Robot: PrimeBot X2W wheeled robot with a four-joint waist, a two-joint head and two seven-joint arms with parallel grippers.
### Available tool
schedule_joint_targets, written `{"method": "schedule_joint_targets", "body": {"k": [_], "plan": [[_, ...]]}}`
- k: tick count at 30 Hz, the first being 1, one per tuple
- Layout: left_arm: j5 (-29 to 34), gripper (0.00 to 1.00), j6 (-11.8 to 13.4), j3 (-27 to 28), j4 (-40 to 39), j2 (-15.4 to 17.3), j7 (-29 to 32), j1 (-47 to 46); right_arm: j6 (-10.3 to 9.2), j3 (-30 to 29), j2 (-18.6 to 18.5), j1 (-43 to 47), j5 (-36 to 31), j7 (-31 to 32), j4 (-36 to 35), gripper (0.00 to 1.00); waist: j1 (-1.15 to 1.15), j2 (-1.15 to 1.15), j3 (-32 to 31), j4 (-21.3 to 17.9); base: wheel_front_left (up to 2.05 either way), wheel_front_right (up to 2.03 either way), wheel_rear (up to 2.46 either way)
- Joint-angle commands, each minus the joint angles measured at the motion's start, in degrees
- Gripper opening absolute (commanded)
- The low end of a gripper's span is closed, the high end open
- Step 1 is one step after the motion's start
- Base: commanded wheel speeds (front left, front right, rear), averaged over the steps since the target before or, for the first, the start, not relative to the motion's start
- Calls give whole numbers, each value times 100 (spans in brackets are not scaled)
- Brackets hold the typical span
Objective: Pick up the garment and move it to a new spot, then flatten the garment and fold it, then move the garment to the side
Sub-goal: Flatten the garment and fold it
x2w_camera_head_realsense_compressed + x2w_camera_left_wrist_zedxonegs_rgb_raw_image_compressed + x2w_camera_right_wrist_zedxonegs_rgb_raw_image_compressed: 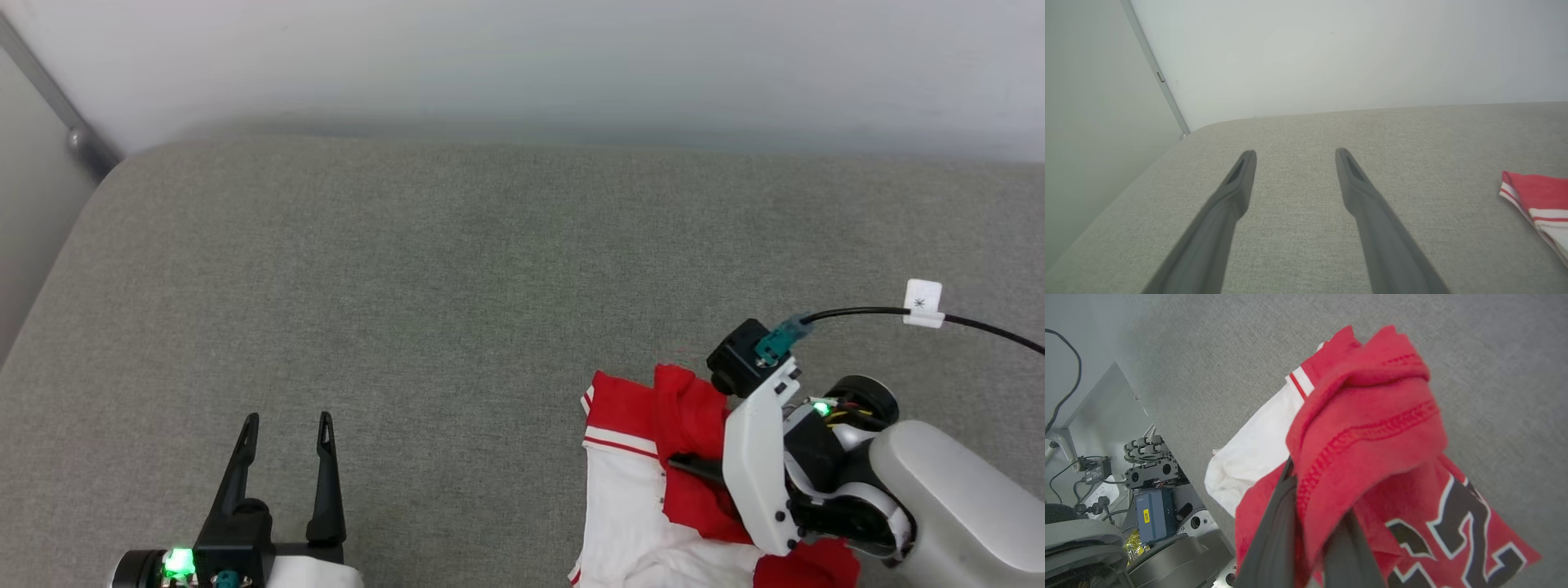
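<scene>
Right gripper (695,467) pinches shirt (624,498) bunched at near right; left gripper (287,420), wide open and empty, sits well apart leftward.

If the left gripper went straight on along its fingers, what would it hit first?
Probably the bare grey cushion ahead of the open left gripper, else the white wall behind; depth is unclear. The garment lies off to the right.

Surface: a broad grey woven-fabric pad (457,269), rounded at its far-left corner, under soft, even light.
Wall: plain, pale wall (522,57) directly behind the pad.
Corner: a grey metal strip (49,98) slants up the wall.
Floor: a white power strip (1106,491) lies below the pad's edge.
</scene>
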Motion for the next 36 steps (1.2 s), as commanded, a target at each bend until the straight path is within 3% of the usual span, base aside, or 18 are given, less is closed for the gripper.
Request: {"method": "schedule_joint_targets", "body": {"k": [1, 12, 13, 14, 15, 20, 26, 30, 36], "plan": [[27, 100, -7, -5, -11, -8, -11, -107, -3, 110, 127, -157, -19, -89, 170, 0, 0, 0, 102, 49, 0, 0, 0], [53, 100, -47, -21, 75, -71, -11, -277, -4, 1375, 438, -706, -21, -571, 1464, 1, 0, 0, 283, 113, 0, 0, 0], [50, 100, -51, -16, 94, -74, -11, -257, -4, 1447, 419, -746, -7, -667, 1476, 37, 0, 0, 243, 100, 0, 0, 0], [49, 100, -57, -5, 112, -73, -11, -228, -3, 1481, 398, -784, 34, -794, 1467, 86, 0, 0, 195, 83, 0, 0, 0], [48, 100, -63, 8, 128, -72, -11, -196, -3, 1508, 365, -816, 55, -926, 1438, 100, 0, 0, 140, 63, 0, 0, 0], [49, 100, -86, 46, 134, -64, -11, -13, -4, 1518, -60, -904, 3, -1742, 1002, 100, 0, 0, -133, -48, 0, 0, 0], [44, 100, -100, 110, 95, -60, -11, 187, -3, 617, -490, -756, -515, -2948, 699, 100, 0, 0, -358, -272, 0, 0, 0], [60, 100, -125, 129, 86, -59, -11, 268, -3, -371, -339, -400, -1180, -3794, 921, 100, 0, 0, -477, -410, 0, 0, 0], [56, 100, -147, 142, 84, -54, -11, 321, -4, -1967, 270, 460, -2298, -4851, 1224, 100, 0, 0, -623, -514, 0, 0, 0]]}}
